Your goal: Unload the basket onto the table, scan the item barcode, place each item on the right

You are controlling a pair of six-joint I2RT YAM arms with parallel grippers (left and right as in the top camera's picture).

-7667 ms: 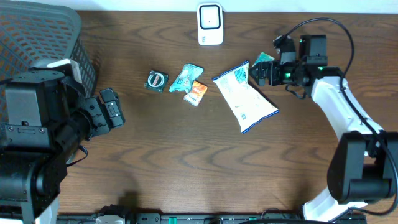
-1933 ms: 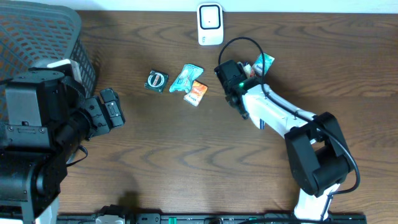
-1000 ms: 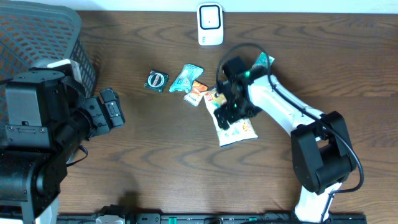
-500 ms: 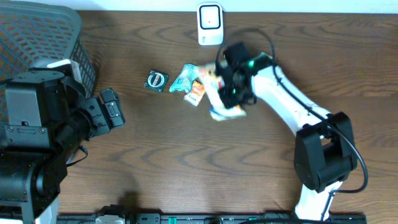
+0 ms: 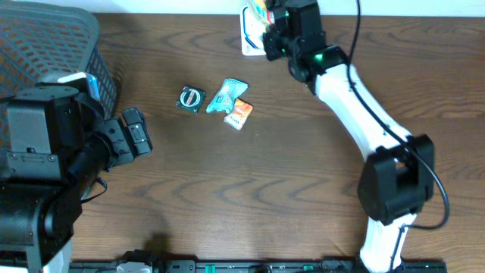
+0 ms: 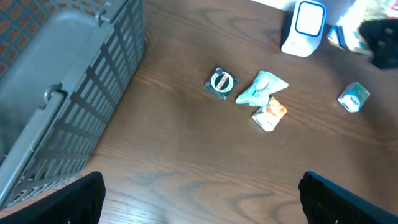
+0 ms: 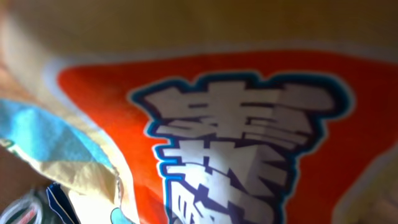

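While our right gripper [image 5: 273,26] clamps the snack bag [image 5: 261,10] at the scanner [image 5: 248,44], our left gripper [image 6: 200,202] hangs wide open beside the basket [image 5: 45,38].
From overhead we catch only a corner of the bag at the far edge of the table [image 5: 250,189]; the right wrist view fills with its orange panel and white lettering. Only the left wrist view shows us a small teal packet [image 6: 353,98] lying right of the scanner.
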